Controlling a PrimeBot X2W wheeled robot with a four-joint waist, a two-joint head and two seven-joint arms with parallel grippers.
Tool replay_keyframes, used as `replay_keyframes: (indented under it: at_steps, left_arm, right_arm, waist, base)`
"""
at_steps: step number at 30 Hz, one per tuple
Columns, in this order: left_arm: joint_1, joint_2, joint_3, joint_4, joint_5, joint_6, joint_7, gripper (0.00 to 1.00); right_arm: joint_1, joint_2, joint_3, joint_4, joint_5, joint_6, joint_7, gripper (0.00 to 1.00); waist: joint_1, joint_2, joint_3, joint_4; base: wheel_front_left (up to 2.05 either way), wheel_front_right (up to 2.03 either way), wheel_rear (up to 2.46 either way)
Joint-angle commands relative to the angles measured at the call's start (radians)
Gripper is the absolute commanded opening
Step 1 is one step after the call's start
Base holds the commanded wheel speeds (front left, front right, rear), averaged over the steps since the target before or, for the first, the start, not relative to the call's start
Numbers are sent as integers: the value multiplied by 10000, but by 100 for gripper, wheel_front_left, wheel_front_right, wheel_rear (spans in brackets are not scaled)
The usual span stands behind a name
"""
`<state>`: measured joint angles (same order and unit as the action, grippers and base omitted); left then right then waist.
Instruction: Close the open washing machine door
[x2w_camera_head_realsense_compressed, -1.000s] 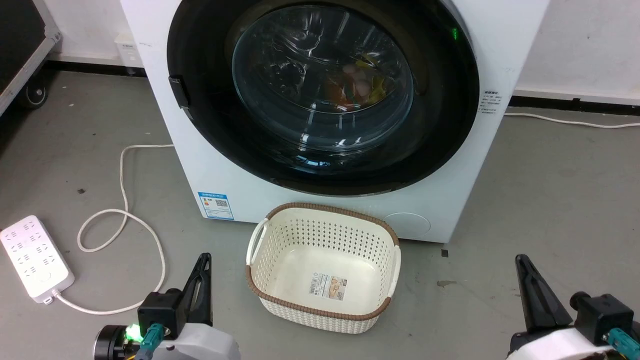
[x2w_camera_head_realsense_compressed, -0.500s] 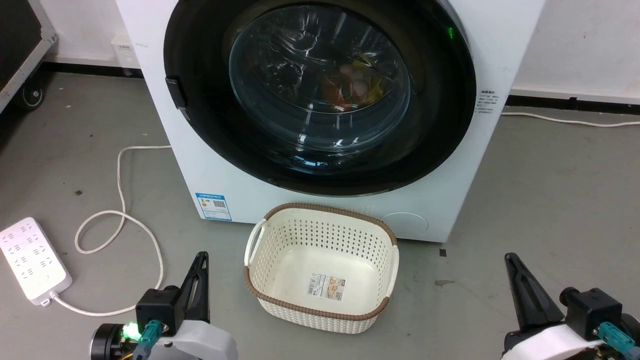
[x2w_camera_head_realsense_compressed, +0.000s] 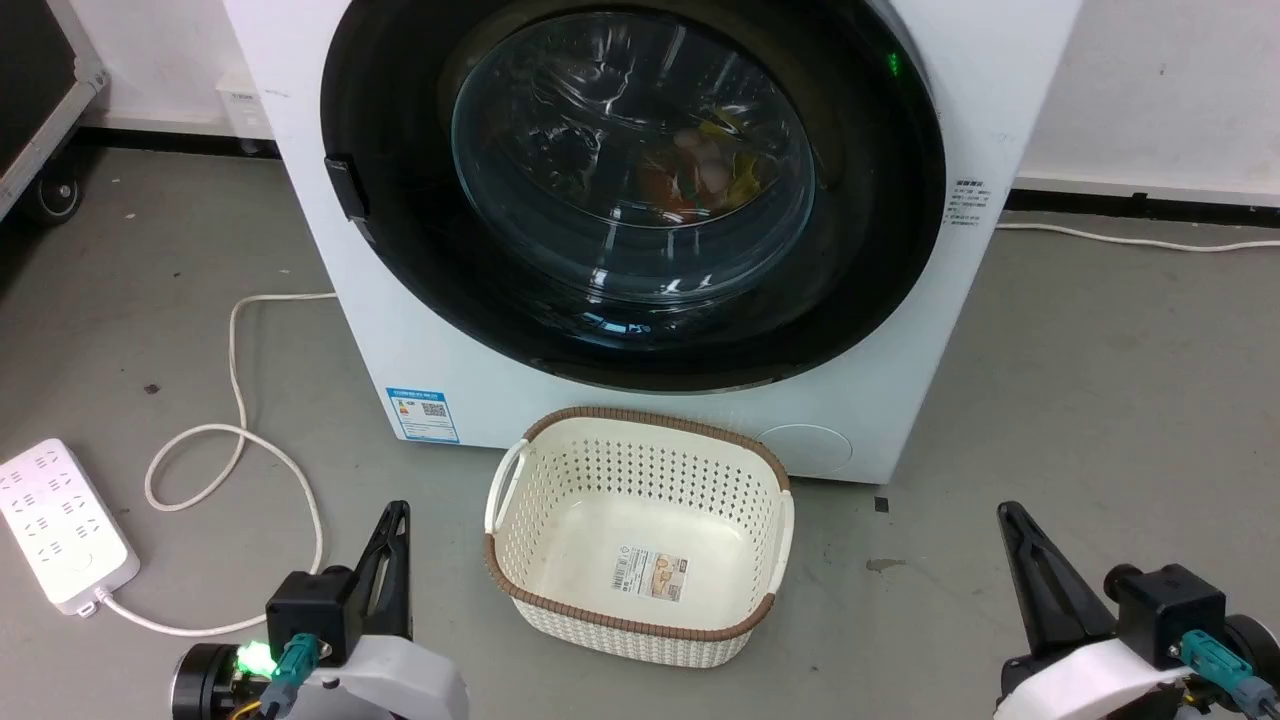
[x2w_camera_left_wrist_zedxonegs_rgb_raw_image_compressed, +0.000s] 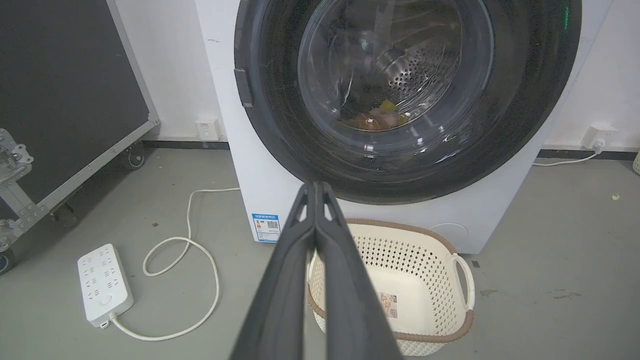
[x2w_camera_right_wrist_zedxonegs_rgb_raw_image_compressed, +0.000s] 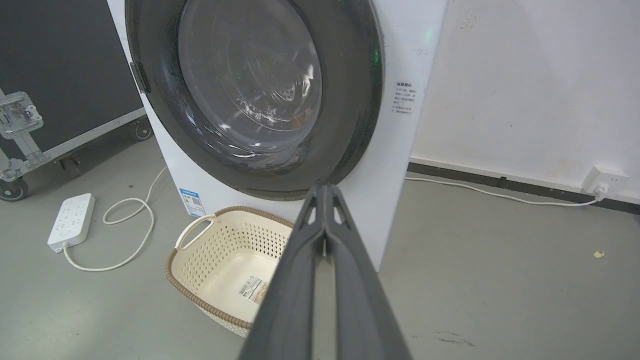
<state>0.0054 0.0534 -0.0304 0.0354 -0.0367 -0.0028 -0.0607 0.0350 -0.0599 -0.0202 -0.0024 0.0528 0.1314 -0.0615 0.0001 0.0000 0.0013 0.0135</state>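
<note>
The washing machine (x2w_camera_head_realsense_compressed: 470, 370) is a big white box. It stands on the grey floor (x2w_camera_head_realsense_compressed: 1100, 400), far from the robot and in the middle. The washing machine door (x2w_camera_head_realsense_compressed: 632, 190) is round, with a wide black rim and clear glass in the middle. It lies flat against the front of the machine, with no gap that I can see. Through the glass there are some orange and yellow clothes (x2w_camera_head_realsense_compressed: 710, 170) inside. A small blue label (x2w_camera_head_realsense_compressed: 422, 413) sits low on the left of the white front.

Just in front of the machine, a cream basket (x2w_camera_head_realsense_compressed: 640, 418) with a brown rim stands on the floor. On the left a white power strip (x2w_camera_head_realsense_compressed: 60, 530) lies on the floor, and its white cord (x2w_camera_head_realsense_compressed: 232, 350) makes a loop beside it.

The left fingers (x2w_camera_head_realsense_compressed: 390, 565) are low on the left, near the robot. They are pressed tight together and hold nothing. The right fingers (x2w_camera_head_realsense_compressed: 1045, 590) are low on the right, pressed together too, and hold nothing. Both point toward the machine and are well apart from the door.
</note>
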Motion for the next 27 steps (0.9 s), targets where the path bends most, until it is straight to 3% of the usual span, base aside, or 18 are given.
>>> replay_keyframes:
  at_steps: [1, 27]
  left_arm:
    - [-42, -5, 46, -63, 81, 21, 63, 0]
    - [-54, -31, 297, -346, 359, 28, 592, 0]
  right_arm:
    - [-132, 67, 31, 10, -101, -6, 66, 0]
    - [-345, 96, 198, 24, -517, -7, 600, 0]
  waist:
    - [0, 0, -1, -7]
    - [-1, 0, -13, -131]
  base:
    - [0, 0, 0]
    - [0, 0, 0]
